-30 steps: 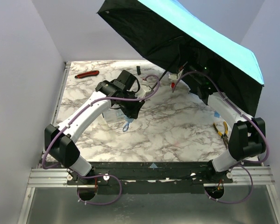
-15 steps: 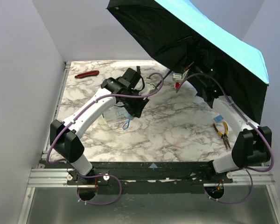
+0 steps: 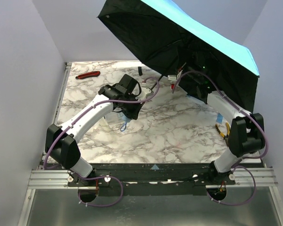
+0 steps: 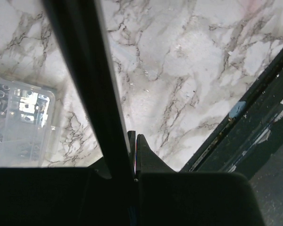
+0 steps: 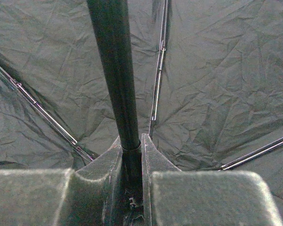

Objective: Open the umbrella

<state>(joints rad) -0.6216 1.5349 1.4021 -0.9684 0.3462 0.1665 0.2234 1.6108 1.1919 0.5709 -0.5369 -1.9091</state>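
The umbrella (image 3: pixel 179 37) is open, held up over the back right of the table, with its sky-blue top facing up and right and its black underside facing me. My right gripper (image 3: pixel 198 81) is under the canopy and shut on the thin black shaft (image 5: pixel 115 70), with ribs and black cloth (image 5: pixel 217 70) behind it. My left gripper (image 3: pixel 131 107) is low over the table at the handle end, and the blue loop (image 3: pixel 125 126) hangs below it. In the left wrist view the jaws (image 4: pixel 134 136) are together and the shaft (image 4: pixel 85 70) runs past them.
A clear plastic box of small parts (image 4: pixel 19 122) lies just left of my left gripper (image 3: pixel 112 117). A red-handled tool (image 3: pixel 88 74) lies at the back left. Yellow-handled pliers (image 3: pixel 222 131) lie by the right arm. The table's dark front rail (image 4: pixel 254 108) is near.
The canopy swung right and up half a second ago and has come back left. Both arms moved with it and are near where they were a second ago.
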